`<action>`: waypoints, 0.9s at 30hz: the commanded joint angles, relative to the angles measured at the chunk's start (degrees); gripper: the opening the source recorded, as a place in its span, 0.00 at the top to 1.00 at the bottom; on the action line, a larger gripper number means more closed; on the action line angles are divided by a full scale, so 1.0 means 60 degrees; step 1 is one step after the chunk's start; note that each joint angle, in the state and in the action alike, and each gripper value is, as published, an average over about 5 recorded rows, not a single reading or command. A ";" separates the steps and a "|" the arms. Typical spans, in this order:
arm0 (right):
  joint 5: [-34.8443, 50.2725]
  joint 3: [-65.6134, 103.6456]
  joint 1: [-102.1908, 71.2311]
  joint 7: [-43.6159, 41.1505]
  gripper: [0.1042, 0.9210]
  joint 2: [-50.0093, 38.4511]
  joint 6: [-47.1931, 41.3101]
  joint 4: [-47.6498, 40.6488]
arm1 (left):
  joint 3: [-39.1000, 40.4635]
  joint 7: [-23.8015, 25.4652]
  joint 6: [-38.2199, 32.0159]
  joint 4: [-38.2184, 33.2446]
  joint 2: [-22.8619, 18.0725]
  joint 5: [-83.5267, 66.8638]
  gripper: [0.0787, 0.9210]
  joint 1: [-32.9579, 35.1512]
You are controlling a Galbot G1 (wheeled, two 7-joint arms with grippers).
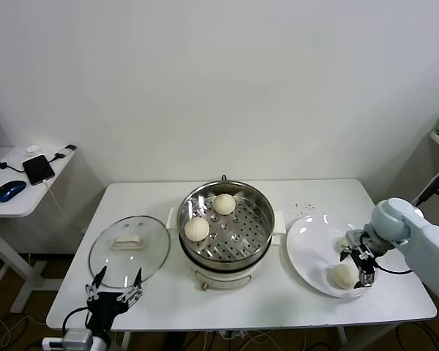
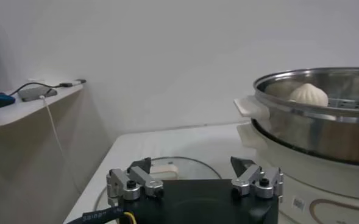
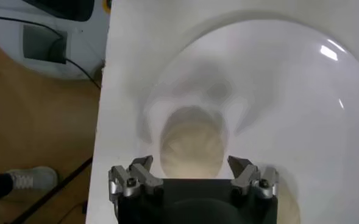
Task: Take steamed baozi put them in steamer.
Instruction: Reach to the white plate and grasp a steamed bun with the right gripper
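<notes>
The steamer [image 1: 257, 235] stands mid-table with two steamed baozi on its perforated tray, one at the back [image 1: 224, 203] and one at the left [image 1: 197, 229]. On the white plate [image 1: 307, 248] to its right lies another baozi [image 1: 343, 276]; a further one [image 1: 342, 245] is partly hidden behind my right gripper [image 1: 363, 269]. That gripper hangs open over the plate's right side. In the right wrist view its fingertips [image 3: 191, 165] flank the near end of a baozi [image 3: 192, 143] without touching it. My left gripper [image 1: 115, 282] waits open at the front left, its fingertips [image 2: 191, 163] wide apart.
A glass lid [image 1: 129, 248] with a white handle lies flat left of the steamer, just beyond the left gripper. A side table [image 1: 18, 194] at far left carries a phone and a mouse. The plate lies close to the table's right edge [image 3: 103, 122].
</notes>
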 commanded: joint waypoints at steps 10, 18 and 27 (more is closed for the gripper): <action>-0.0487 0.0370 -0.0386 0.0235 0.12 0.0429 0.0036 -0.0409 | 0.0030 0.0023 0.0020 0.0009 0.0014 0.0059 0.12 0.0080; -0.0410 0.0333 -0.0352 0.0339 0.12 0.0486 0.0013 -0.0493 | 0.0064 0.0024 0.0025 0.0068 -0.0025 0.0079 0.12 0.0018; -0.0245 0.0316 -0.0331 0.0275 0.16 0.0518 -0.0042 -0.0514 | 0.0067 0.0031 0.0044 0.0110 -0.0027 0.0093 0.12 -0.0042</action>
